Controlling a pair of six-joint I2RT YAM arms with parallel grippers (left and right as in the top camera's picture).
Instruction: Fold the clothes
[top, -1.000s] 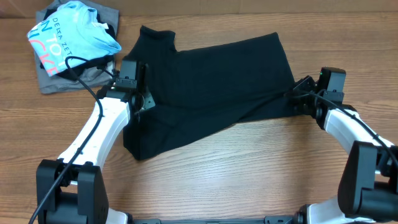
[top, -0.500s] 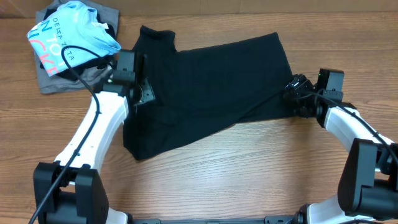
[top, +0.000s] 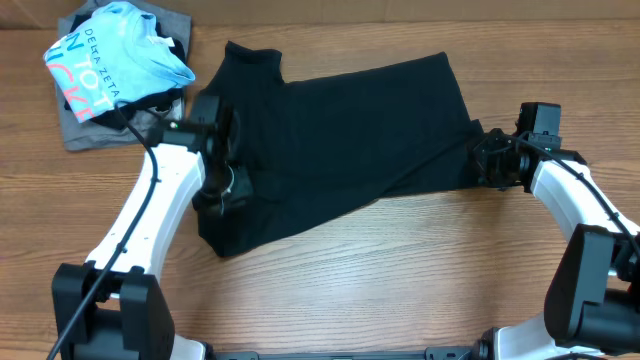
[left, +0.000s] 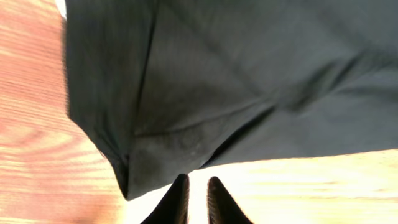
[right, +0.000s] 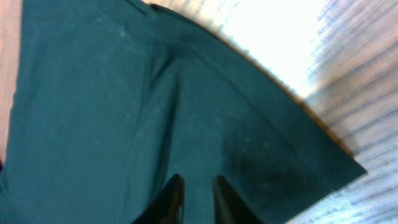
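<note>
A plain black short-sleeved T-shirt (top: 340, 130) of thin fabric lies spread on the wooden table (top: 400, 300), just beside the crumpled light blue printed shirt (top: 110, 60). It looks limp and light, likely to drape and slide, so edges and corners are the places to pinch. The left gripper (left: 197, 196), at the edge nearest the blue shirt, is almost closed and empty, its tips just off a corner. The right gripper (right: 196, 199), at the edge farthest from the blue shirt, is almost closed over the cloth. Whether it pinches any, I cannot tell.
</note>
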